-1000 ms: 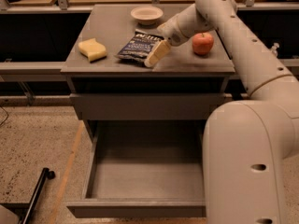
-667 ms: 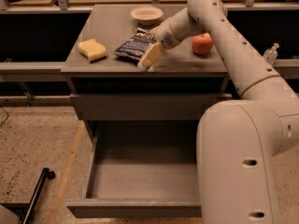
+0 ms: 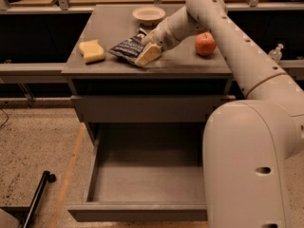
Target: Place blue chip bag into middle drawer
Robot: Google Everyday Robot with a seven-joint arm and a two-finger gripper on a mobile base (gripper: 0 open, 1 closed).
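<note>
Blue chip bag nr counter front edge; gripper on it, grip unclear; middle drawer open.

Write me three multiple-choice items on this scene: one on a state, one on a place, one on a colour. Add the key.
1. The wide matte grey middle drawer is:
A shut
B pulled open with a bare floor
C open and full

2. The robot's gripper is:
A inside the drawer
B raised high above everything
C down on the grey cabinet top, at the right edge of the crinkly dark navy foil chip bag

3. The round apple is:
A green
B red
C purple

Key: 1 B, its floor shows with nothing on it. 2 C, it meets the bag on the top. 3 B, its skin is red.
</note>
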